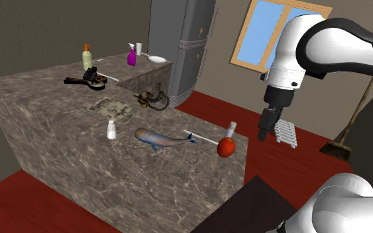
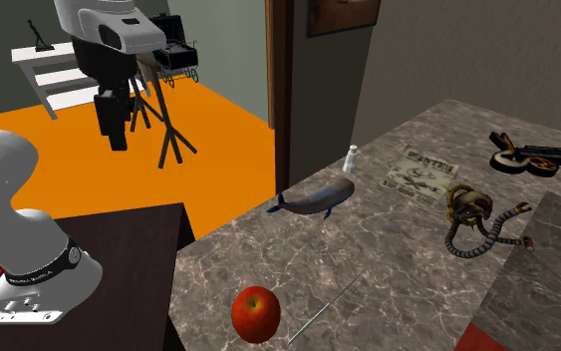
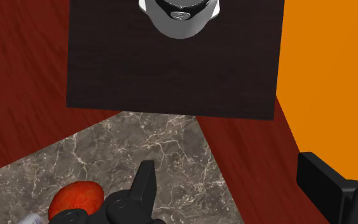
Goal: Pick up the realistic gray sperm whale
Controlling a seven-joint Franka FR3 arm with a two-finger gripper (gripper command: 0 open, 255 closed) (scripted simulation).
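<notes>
Hovering by the marble counter's (image 1: 59, 126) corner over red floor (image 1: 218, 116), the gripper (image 1: 266, 132) is gaping empty; whale (image 1: 161, 139) lying untouched.

One whale (image 1: 163, 139), one apple (image 1: 226, 147), one shaker (image 1: 111, 130).

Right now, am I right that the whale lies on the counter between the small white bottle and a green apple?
Not quite: the apple is red, not green, as the shoulder view shows. The whale does lie on the counter between it and the small white bottle.
</notes>
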